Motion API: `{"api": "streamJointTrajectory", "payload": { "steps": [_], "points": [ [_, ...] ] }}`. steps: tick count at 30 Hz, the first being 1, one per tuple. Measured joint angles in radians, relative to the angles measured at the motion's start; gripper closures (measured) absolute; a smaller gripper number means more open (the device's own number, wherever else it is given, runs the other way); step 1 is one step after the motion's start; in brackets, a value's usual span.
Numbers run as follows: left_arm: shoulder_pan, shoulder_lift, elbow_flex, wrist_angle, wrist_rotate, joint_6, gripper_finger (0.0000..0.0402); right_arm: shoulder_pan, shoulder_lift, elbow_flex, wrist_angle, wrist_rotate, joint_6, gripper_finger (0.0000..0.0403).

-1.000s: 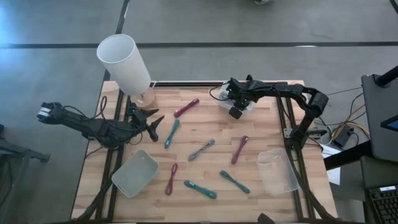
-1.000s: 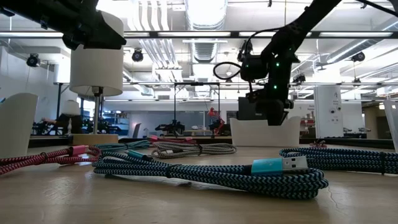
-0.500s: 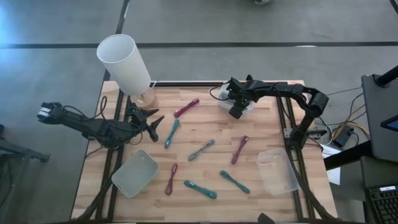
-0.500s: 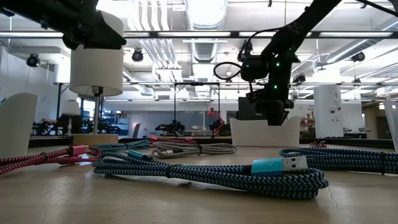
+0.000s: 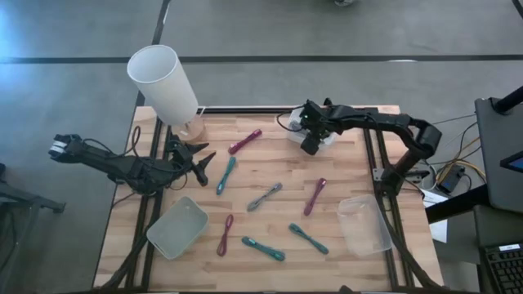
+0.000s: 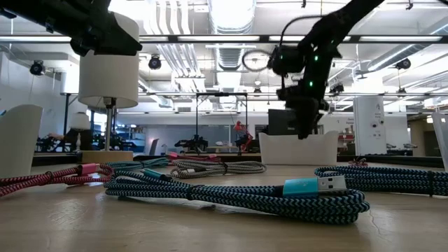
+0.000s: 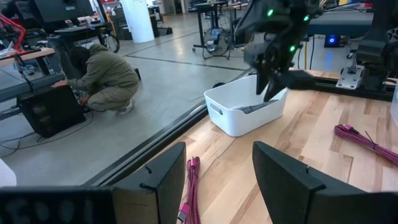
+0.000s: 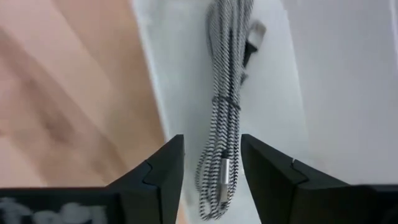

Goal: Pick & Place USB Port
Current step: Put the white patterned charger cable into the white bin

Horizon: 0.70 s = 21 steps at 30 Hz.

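black-and-white braided cable [image 8: 225,118], coiled, in white bin [image 8: 292,81]

I see even, bright overhead light from the long ceiling tube lamps [image 6: 231,14], soft shadows on the pale wooden slat table [image 5: 270,175], and motion blur in my right wrist view.

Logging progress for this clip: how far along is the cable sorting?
Done: one grey cable lies in the white bin. In hand: nothing; the right pincer hangs open over that bin, and the left pincer waits open at the table's left edge. Left: seven cables on the table, such as the pink one.
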Motion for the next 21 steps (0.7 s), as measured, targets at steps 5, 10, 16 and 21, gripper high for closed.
{"api": "streamJointTrajectory", "payload": {
  "steps": [5,10,16,21],
  "points": [
    [0.001,0.0,0.0,0.0,0.0,0.0,0.0209,0.084,-0.071,0.0,0.027,-0.01,0.028,0.0248],
    [0.001,0.0,0.0,0.001,0.0,0.0,0.0209,0.195,-0.081,-0.003,0.134,-0.074,0.021,0.0254],
    [0.001,0.0,0.0,0.001,0.0,-0.002,0.0209,0.334,-0.02,-0.006,0.284,-0.143,-0.1,0.0252],
    [0.001,0.0,0.0,0.0,0.0,-0.002,0.0209,0.421,0.044,0.003,0.322,-0.143,-0.171,0.0247]
  ]
}}
